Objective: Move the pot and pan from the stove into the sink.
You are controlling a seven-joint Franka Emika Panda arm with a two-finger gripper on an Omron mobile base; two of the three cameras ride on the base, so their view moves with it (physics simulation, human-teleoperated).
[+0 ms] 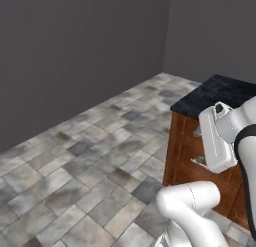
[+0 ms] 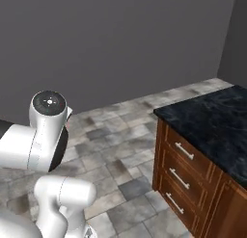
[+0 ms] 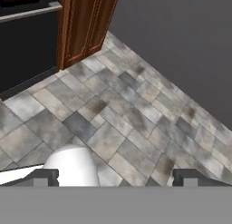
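A dark speckled stone surface tops a brown wooden cabinet at the right of both base views, and its visible stretch carries nothing. The cabinet front shows three drawers stacked one above another, each with a slim silver handle. Under and around it runs a floor of grey and tan stone tiles, mottled with darker patches, reaching back to plain dark grey walls that meet in a corner behind the cabinet. In the left base view the white arm crosses in front of the cabinet's end and hides part of its drawers. In the hand view the pincer points down at the tiled floor, its two dark fingertips spread wide apart at the bottom edge with nothing between them. At the upper left of that view a black oven front with a silver bar handle, which looks to be the stove, stands beside a brown wooden panel that reaches down to the floor. The pot, the pan and the sink cannot be placed from these views.
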